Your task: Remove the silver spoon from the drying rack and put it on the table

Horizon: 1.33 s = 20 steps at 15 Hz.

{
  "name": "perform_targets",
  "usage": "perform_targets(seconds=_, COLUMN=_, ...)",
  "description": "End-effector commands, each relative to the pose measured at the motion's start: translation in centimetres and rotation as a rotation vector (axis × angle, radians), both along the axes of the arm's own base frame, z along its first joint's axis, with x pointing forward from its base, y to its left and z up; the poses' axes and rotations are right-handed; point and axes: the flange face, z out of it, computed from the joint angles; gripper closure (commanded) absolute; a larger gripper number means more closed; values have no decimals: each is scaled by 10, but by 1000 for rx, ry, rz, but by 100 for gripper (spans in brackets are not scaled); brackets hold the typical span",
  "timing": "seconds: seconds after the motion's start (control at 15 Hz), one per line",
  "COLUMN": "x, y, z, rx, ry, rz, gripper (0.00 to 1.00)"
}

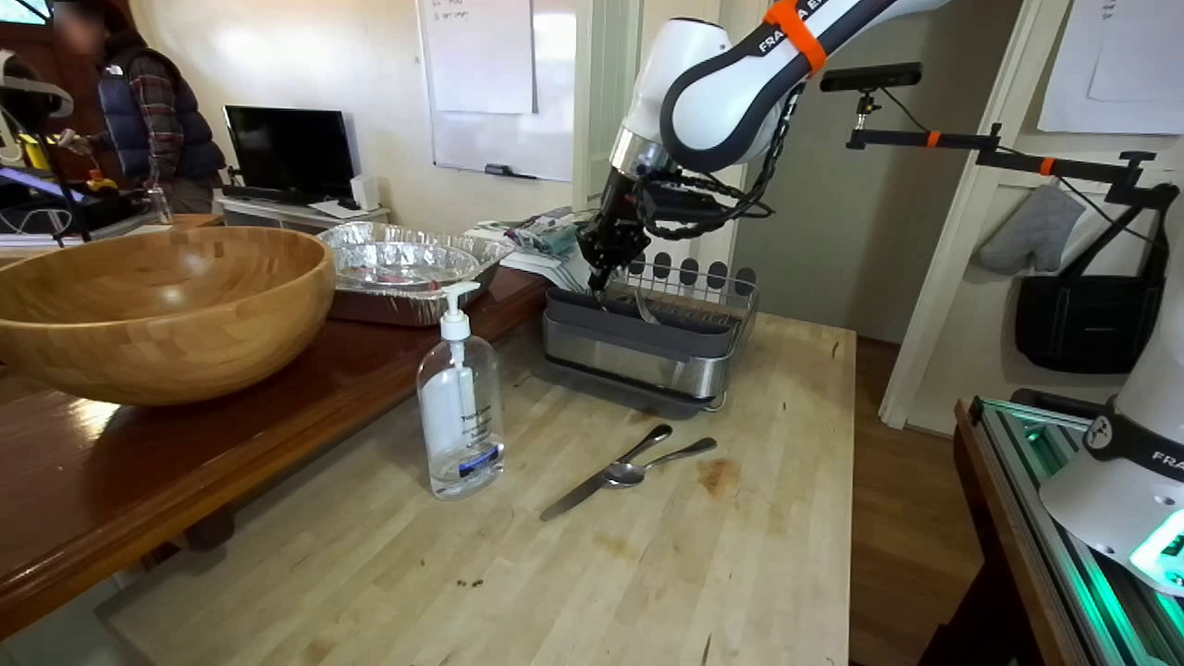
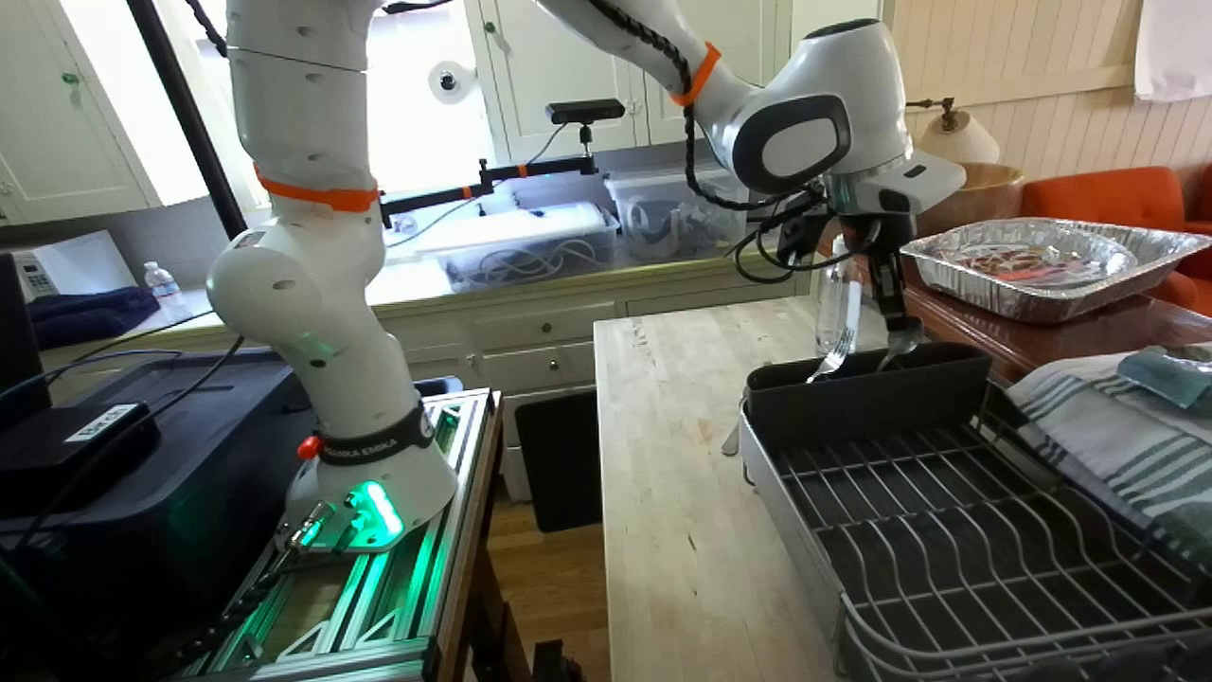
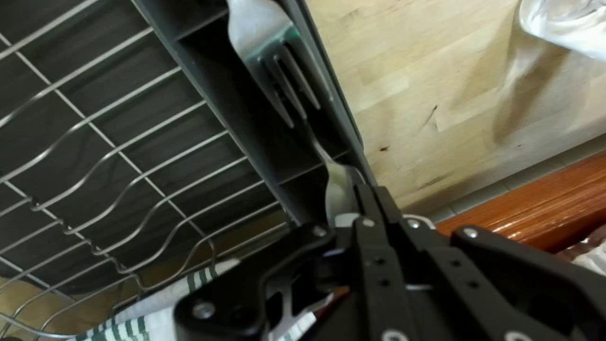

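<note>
The silver spoon [image 3: 339, 192] stands tilted, bowl up, in the dark utensil caddy of the drying rack [image 1: 638, 356]. It also shows in an exterior view [image 2: 906, 337]. Its handle goes down into the caddy and is partly hidden. My gripper [image 3: 374, 189] is at the bowl with its fingers close together, and the bowl's right rim runs in between them. The left finger hides part of the bowl. The gripper also shows above the caddy in both exterior views [image 1: 599, 280] [image 2: 890, 317]. The table [image 1: 666, 583] is pale wood under the rack.
A fork [image 3: 260, 38] leans in the same caddy. A knife [image 1: 578, 498] and another spoon [image 1: 627, 475] lie crossed on the table. A pump bottle [image 1: 461, 416] stands beside them. The brown counter [image 1: 222, 444] holds a wooden bowl [image 1: 166, 314] and foil trays [image 1: 398, 305].
</note>
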Motion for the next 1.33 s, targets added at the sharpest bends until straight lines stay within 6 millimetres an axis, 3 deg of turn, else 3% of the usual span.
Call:
perform_targets(seconds=0.0, x=-13, y=11, z=20, rx=-55, ry=-47, rz=38, gripper=99)
perform_targets(seconds=0.8, x=-58, y=60, z=103, rx=-310, ry=-160, rz=306, gripper=99)
perform_targets(seconds=1.27, x=-99, y=102, z=115, rx=-391, ry=-100, rz=473, gripper=99)
